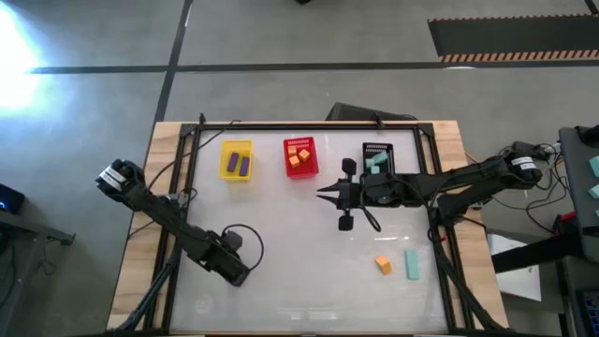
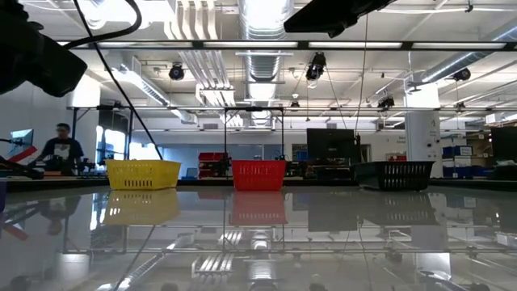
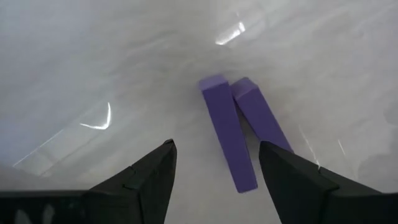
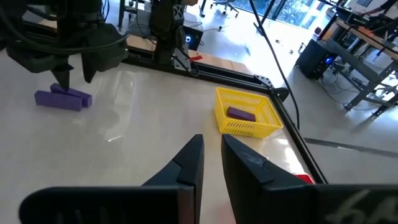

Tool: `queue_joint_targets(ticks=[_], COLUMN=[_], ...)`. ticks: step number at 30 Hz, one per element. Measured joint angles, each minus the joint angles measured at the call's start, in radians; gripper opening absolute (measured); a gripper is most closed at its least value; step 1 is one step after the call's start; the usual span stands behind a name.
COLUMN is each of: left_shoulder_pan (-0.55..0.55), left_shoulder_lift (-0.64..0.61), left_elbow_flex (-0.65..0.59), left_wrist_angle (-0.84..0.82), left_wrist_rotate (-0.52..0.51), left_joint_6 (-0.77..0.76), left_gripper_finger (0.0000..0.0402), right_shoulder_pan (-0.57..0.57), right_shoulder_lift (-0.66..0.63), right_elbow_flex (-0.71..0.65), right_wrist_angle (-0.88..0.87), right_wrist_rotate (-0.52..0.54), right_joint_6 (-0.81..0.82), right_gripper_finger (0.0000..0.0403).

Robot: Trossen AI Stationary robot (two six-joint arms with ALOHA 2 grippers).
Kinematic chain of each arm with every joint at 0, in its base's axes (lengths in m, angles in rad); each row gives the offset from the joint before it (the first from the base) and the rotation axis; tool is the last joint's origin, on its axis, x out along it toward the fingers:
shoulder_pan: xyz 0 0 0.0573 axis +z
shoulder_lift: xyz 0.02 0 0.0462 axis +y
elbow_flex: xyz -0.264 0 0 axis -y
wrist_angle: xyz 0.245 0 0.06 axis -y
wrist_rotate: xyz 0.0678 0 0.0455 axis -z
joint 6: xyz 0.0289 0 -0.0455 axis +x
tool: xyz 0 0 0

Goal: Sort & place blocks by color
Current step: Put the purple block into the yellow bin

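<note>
Two purple bars [image 3: 227, 134] lie side by side on the table, touching only near one end. My left gripper [image 3: 216, 144] is open just above them at the table's near left, with one finger on either side of the nearer bar; the right wrist view shows it [image 4: 73, 73] over the bars [image 4: 62, 98]. In the high view the left gripper [image 1: 234, 267] hides them. An orange block [image 1: 383, 265] and a teal bar [image 1: 411, 264] lie on the table near right. My right gripper [image 1: 326, 193] hangs shut over the table's middle and holds nothing.
Three baskets stand in a row near the far edge: a yellow basket [image 1: 236, 161] with purple blocks, a red basket [image 1: 300, 157] with orange blocks and a black basket [image 1: 377, 159] with teal blocks. A person [image 2: 60, 149] sits in the room beyond the table.
</note>
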Motion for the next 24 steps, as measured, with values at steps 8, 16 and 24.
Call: queue_joint_targets(ticks=[8,16,24], left_shoulder_pan=[-0.004,-0.004,-0.003], left_shoulder_lift=[0.059,0.062,0.067], left_elbow_flex=[0.003,0.004,-0.009], left_wrist_angle=[0.021,0.017,-0.001], left_wrist_rotate=[0.002,-0.017,-0.028], left_joint_6=[0.020,0.048,0.049], left_gripper_finger=[0.0214,0.0213,0.0171], right_shoulder_pan=[0.000,0.000,0.000], right_shoulder_lift=[0.000,0.000,0.000], right_elbow_flex=[-0.001,-0.003,-0.003], right_wrist_angle=[-0.005,-0.005,-0.007], right_wrist_rotate=[0.000,0.000,0.000], right_joint_6=[0.007,0.007,0.007], right_gripper_finger=[0.0048,0.0048,0.0048])
